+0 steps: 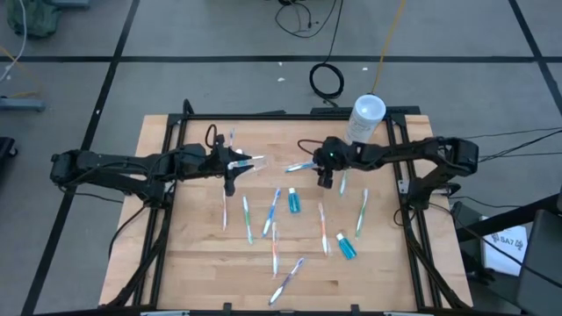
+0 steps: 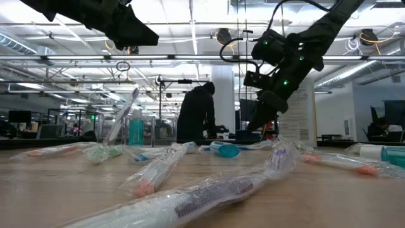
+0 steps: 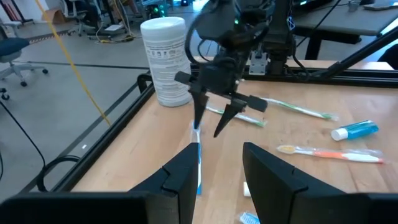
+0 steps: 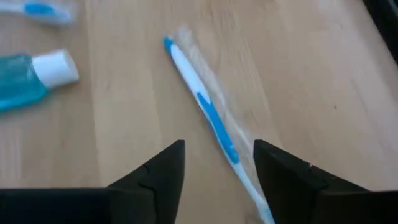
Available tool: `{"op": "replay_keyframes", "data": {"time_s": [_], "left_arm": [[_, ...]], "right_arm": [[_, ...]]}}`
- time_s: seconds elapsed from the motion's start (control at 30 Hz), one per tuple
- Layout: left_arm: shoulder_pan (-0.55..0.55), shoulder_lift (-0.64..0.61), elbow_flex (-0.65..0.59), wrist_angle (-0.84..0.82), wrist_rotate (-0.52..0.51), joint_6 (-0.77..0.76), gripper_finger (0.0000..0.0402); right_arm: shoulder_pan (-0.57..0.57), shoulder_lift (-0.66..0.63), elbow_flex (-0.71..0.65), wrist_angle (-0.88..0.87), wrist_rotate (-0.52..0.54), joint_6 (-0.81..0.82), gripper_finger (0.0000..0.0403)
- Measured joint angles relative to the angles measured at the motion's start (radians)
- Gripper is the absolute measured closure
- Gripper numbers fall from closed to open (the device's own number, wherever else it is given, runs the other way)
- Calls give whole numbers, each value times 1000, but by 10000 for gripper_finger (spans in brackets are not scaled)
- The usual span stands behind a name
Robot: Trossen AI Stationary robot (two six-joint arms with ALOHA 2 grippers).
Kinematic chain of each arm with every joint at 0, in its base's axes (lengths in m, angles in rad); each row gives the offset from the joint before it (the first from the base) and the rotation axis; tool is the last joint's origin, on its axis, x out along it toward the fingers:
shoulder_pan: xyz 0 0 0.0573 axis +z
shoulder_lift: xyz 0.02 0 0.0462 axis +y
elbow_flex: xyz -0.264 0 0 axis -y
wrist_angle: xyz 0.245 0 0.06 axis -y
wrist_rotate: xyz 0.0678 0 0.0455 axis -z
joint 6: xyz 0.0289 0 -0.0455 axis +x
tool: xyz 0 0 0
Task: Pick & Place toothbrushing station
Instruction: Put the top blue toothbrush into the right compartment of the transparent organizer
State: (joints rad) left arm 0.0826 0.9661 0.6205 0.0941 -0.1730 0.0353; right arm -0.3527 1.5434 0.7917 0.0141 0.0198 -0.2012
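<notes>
Toothbrushing station (image 2: pixel 131 130), a small see-through plastic cup, standing upright far back on the left of the pale wooden plank table (image 1: pixel 193 263), a toothbrush and something teal poking out. Only really readable in the low view.

Left gripper (image 3: pixel 217 152) hovering nearby, fingers partly open. Right gripper (image 1: pixel 326 180) mid-table, pincer spread wide and pointing down over a blue-and-white toothbrush in crinkly clear wrap (image 4: pixel 205 106).

Loads more wrapped brushes and teal tubes (image 1: pixel 293 202) scattered flat. Big white cylindrical canister (image 1: pixel 367 118) at the back right corner.

Grey floor, loose cables, open office behind; a dark-clothed person (image 2: pixel 196 114) showing only in the low view.
</notes>
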Motion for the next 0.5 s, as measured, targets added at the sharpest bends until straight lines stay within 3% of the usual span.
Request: {"op": "replay_keyframes", "data": {"time_s": [0.23, 0.5], "left_arm": [[-1, 0, 0, 5, 0, 0, 270], [-1, 0, 0, 4, 0, 2, 270]], "right_arm": [[-28, 81, 5, 27, -20, -78, 174], [-79, 170, 5, 42, -8, -89, 186]]}}
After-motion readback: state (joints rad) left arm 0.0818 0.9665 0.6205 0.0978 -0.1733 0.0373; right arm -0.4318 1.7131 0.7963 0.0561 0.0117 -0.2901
